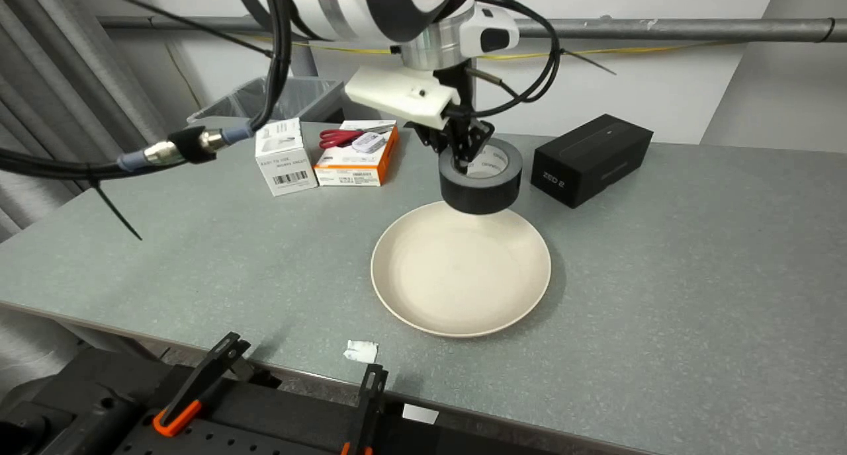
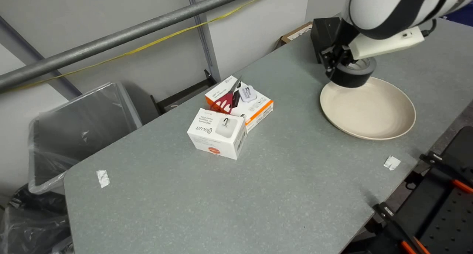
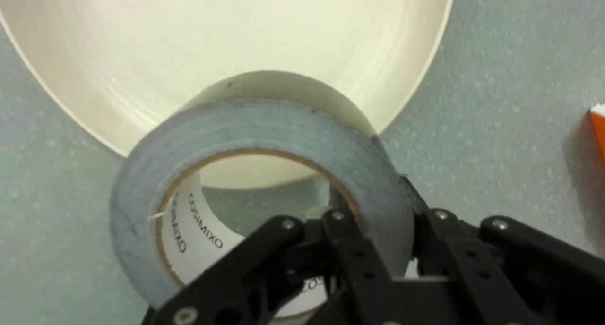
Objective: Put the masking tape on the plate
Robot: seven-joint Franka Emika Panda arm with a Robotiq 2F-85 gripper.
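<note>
The masking tape is a black roll with a grey side face and a white core, seen in both exterior views (image 1: 482, 196) (image 2: 351, 79) and in the wrist view (image 3: 255, 122). My gripper (image 1: 461, 156) is shut on one side of its ring wall, with one finger inside the hole and one outside. The gripper (image 3: 373, 197) also shows in the wrist view. The roll is held in the air, roughly level, over the plate's rim on the wall side. The plate is cream, round and bare, seen in both exterior views (image 1: 460, 276) (image 2: 369, 110) and in the wrist view (image 3: 246, 32).
A black box (image 1: 591, 159) stands to one side of the tape. A white box (image 1: 286, 157) and a white-orange box (image 1: 357, 167) stand on the grey table (image 1: 662, 296). Red scissors (image 1: 341, 136) lie on the white-orange box. A pipe (image 1: 662, 29) runs along the wall.
</note>
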